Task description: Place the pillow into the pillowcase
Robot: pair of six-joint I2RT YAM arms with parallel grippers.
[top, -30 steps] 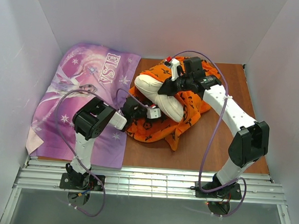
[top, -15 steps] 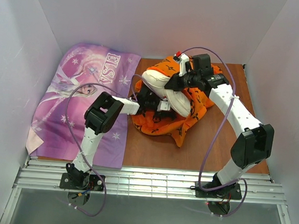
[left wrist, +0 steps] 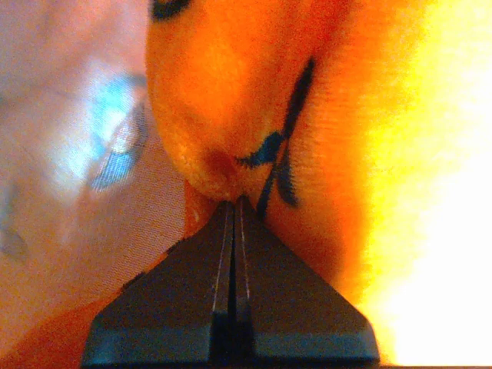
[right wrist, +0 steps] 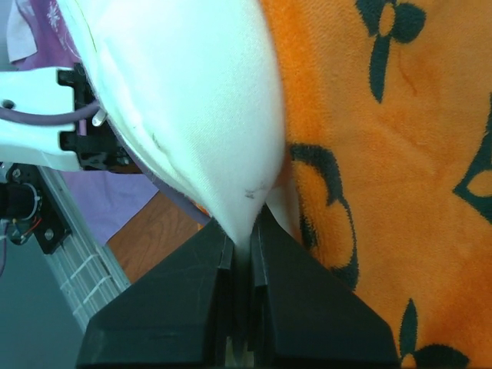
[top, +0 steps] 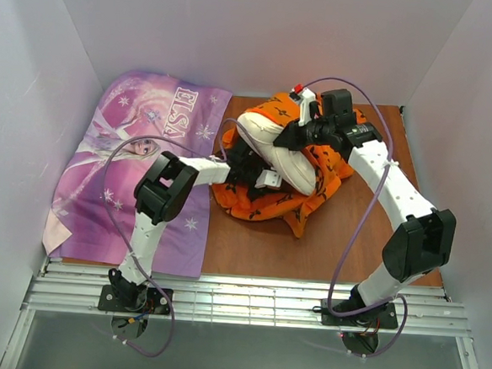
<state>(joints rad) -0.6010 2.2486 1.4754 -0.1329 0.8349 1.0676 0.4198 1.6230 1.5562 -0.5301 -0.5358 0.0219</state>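
The cream-white pillow (top: 282,149) lies tilted across the bunched orange pillowcase (top: 257,200) at the back middle of the table. My right gripper (top: 284,142) is above it, shut on the pillow's edge. In the right wrist view white pillow (right wrist: 192,100) fabric runs down between the jaws of my right gripper (right wrist: 242,231), with the pillowcase (right wrist: 369,154) beside it. My left gripper (top: 249,166) reaches in from the left beneath the pillow. In the left wrist view my left gripper (left wrist: 233,204) is shut, with a puckered fold of pillowcase (left wrist: 223,115) pinched at its tips.
A purple "ELSA" print fabric (top: 137,168) covers the table's left side, under the left arm. Bare brown table (top: 352,243) shows at front and right. White walls (top: 33,94) close in the left, back and right sides. A metal rail (top: 246,298) runs along the near edge.
My left gripper has pushed right and further back under the pillow and shut on the orange fabric. The right gripper has shifted the pillow slightly right and back.
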